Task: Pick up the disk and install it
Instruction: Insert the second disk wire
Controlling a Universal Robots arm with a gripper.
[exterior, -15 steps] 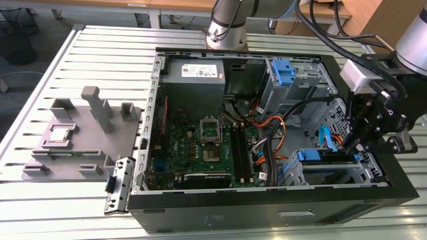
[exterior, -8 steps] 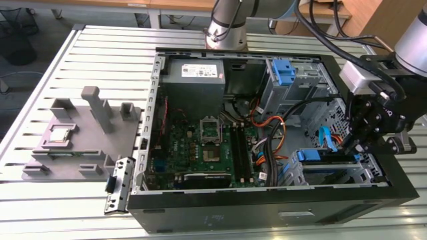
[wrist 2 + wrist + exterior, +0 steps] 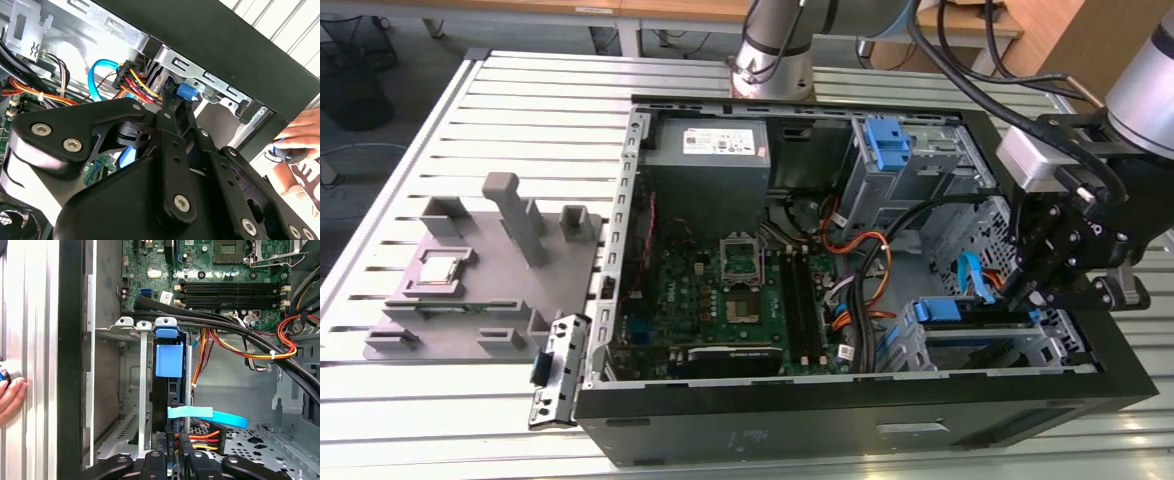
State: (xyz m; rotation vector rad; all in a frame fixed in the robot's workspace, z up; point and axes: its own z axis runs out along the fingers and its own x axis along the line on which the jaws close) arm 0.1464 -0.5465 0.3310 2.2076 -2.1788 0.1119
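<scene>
Disk count is one: it [image 3: 168, 360] sits edge-on in the metal drive bay [image 3: 131, 390] of the single open computer case [image 3: 854, 420]. One gripper [image 3: 172, 452] meets its cabled end, fingers nearly closed there, though whether they clasp it I cannot tell.

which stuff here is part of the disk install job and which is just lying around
Part of the job: the disk in its blue carrier, seated in the drive bay; the hand right at it.

Lying about: grey fixture block on the table; person's fingers beside the case.
</scene>
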